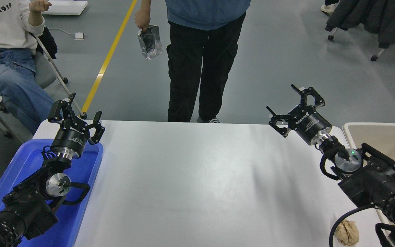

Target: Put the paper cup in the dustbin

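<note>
A smooth white table [197, 178] stands on a grey floor crossed by a yellow line. From the head view, the right gripper [295, 109], black metal with angular fingers, is raised over the table's far right corner, its jaws spread wide and holding nothing. The left gripper [75, 115] sits parked above the glossy blue plastic tray [91, 178], jaws likewise splayed and empty. The dustbin [386, 135], beige plastic with a thick pale rim, stands at the right edge. The paper cup cannot be seen. A crumpled brown paper ball [346, 232] lies near the front right corner. A person [204, 51] stands beyond the table, holding a crinkled silvery packet [149, 42].
</note>
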